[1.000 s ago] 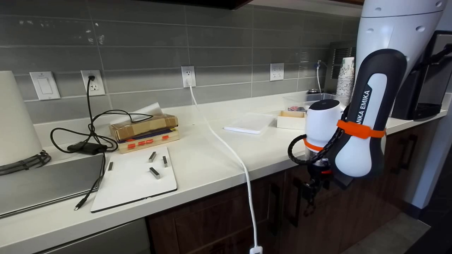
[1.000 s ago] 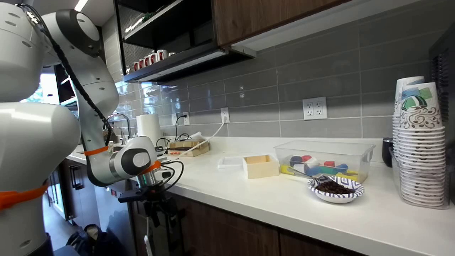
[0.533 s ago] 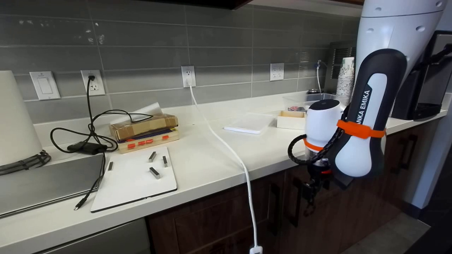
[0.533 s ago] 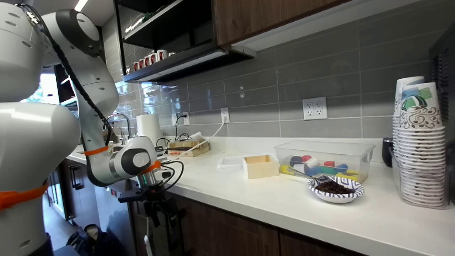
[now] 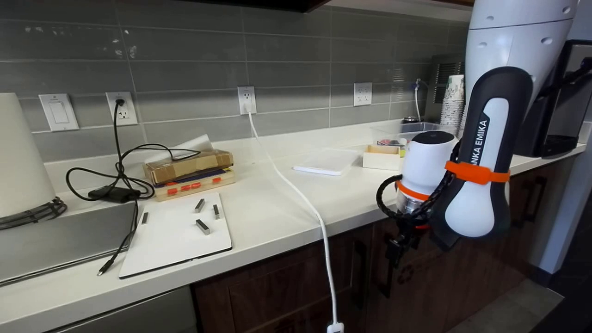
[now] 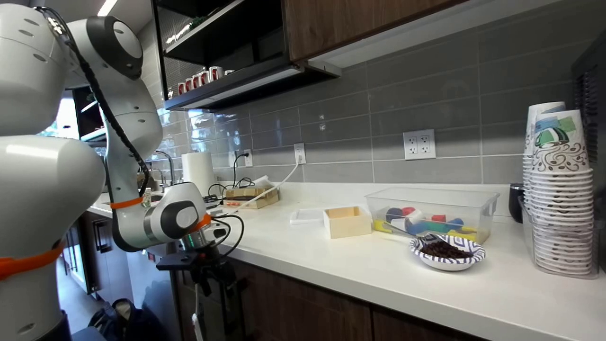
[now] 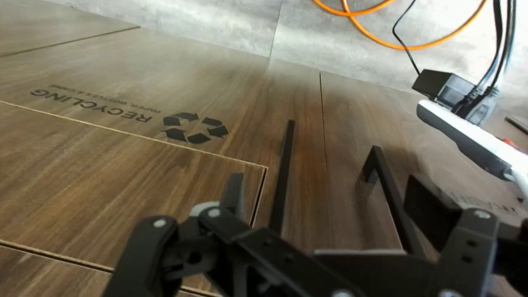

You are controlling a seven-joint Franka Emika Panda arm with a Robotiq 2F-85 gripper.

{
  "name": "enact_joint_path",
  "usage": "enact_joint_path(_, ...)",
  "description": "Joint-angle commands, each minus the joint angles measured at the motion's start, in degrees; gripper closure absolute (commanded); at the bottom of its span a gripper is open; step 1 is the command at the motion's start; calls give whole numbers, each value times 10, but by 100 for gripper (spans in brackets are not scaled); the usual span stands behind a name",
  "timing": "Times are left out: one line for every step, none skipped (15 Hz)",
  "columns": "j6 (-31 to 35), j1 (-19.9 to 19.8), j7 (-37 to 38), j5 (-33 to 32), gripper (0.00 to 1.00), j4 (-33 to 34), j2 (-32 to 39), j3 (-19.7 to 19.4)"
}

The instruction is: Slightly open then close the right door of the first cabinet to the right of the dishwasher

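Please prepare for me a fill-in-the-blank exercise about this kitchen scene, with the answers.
The right door bears the large printed word ____.
On the white board lie ____ small bars.
The straps around the arm are coloured ____.
In the wrist view, the fingers stand ____, not shut.

Answers: RECYCLING; four; orange; open.

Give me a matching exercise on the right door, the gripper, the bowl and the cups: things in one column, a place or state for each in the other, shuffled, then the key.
Things
1. Right door
2. Gripper
3. Bowl
4. Cups

Place or state
A. In a tall stack
B. Jaws apart
C. Dark bits inside
D. Marked RECYCLING

Right pairs: 1-D, 2-B, 3-C, 4-A
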Motion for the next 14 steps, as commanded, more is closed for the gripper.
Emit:
enact_joint_path(87,-90,-16,11,0,-22,-10,74)
enact_joint_path(107,-114,-17,14,0,-27,-9,96)
enact_joint_path(126,-139,-17,17,0,-32,-8,116)
enact_joint_path(142,-162,-16,20,0,-37,-6,135)
enact_joint_path(159,-187,-14,23,0,-43,-5,155)
enact_joint_path(177,-207,-13,28,0,-47,-1,170)
enact_joint_path(195,-228,-10,33,0,-48,4,184)
enact_joint_path(209,-250,-11,35,0,-49,8,198)
enact_joint_path(221,-270,-12,37,0,-48,11,210)
enact_joint_path(234,-284,-13,40,0,-47,16,217)
enact_joint_path(241,-297,-17,39,0,-44,19,221)
enact_joint_path(246,-312,-20,36,0,-40,23,226)
enact_joint_path(246,-318,-25,38,0,-36,26,226)
enact_joint_path(246,-323,-30,40,0,-32,29,226)
